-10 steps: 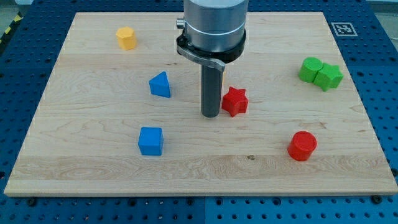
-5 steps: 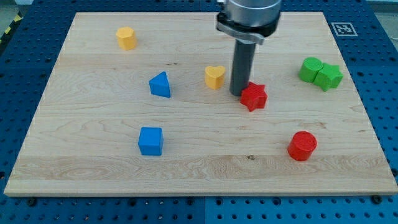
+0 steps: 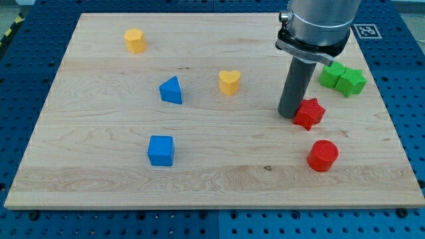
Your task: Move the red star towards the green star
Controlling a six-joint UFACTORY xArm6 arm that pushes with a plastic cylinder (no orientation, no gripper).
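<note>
The red star [image 3: 309, 113] sits on the wooden bench [image 3: 99, 166], with my tip [image 3: 290, 117] pressed against its left side; the rod has no jaws to open or close. Up and to the right of the red star, well apart, lies the green star [image 3: 350, 81], touching a second green block [image 3: 331, 74] whose shape the arm partly hides. Just below the red star stands a red cylinder [image 3: 323, 156]. Far to its left are a yellow heart [image 3: 230, 82], a blue triangle [image 3: 171, 90], a blue cube [image 3: 161, 150] and a yellow block [image 3: 135, 40].
</note>
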